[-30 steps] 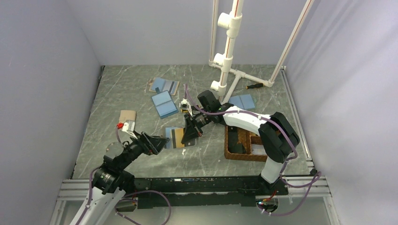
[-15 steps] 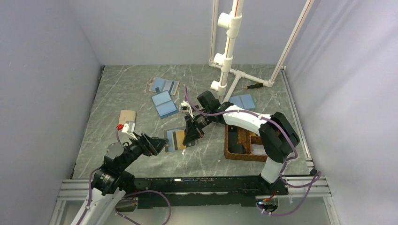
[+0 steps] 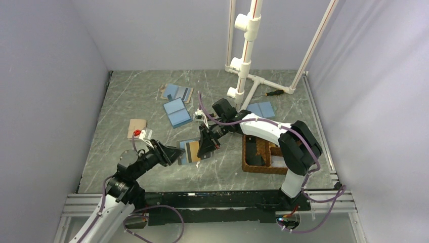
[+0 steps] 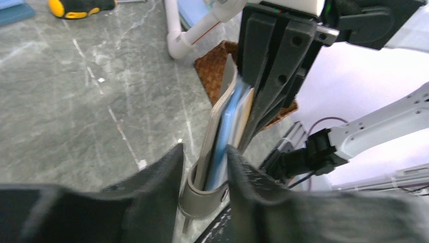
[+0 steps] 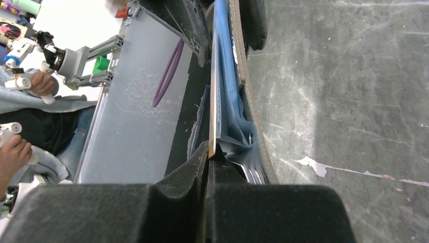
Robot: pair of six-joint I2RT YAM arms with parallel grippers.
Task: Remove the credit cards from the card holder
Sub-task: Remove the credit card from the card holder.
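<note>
A grey marbled table [image 3: 131, 101] is seen under both arms. A white pipe frame [image 3: 244, 61] is stood at the far edge, right of the middle. The right arm [image 3: 268, 130] is stretched from the near right corner toward the middle of the table, and the left arm [image 3: 132, 169] is reached in from the near left corner. A brown wicker tray [image 3: 253, 166] is set near the right arm's base, toward the near edge. Three blue wallets [image 3: 177, 112] are spread across the far half of the table, and a tan wallet [image 3: 136, 126] is laid near the left edge.

The card holder [image 3: 188, 150] is found near the middle of the table, just left of the tray, between the two grippers. In the left wrist view it is seen on edge and partly folded, tan outside and light blue inside. It is held up clear of the table.

The left gripper [image 3: 174, 154] is set narrow around the holder's folded end, with its fingers [image 4: 152, 197] still closing on it. The right gripper [image 3: 204, 148] is clamped tight on a thin credit card [image 5: 212, 101], which is partly sunk in the holder's blue pocket.

A screwdriver [image 3: 273, 92] with a yellow and black handle is laid near the far right corner.
</note>
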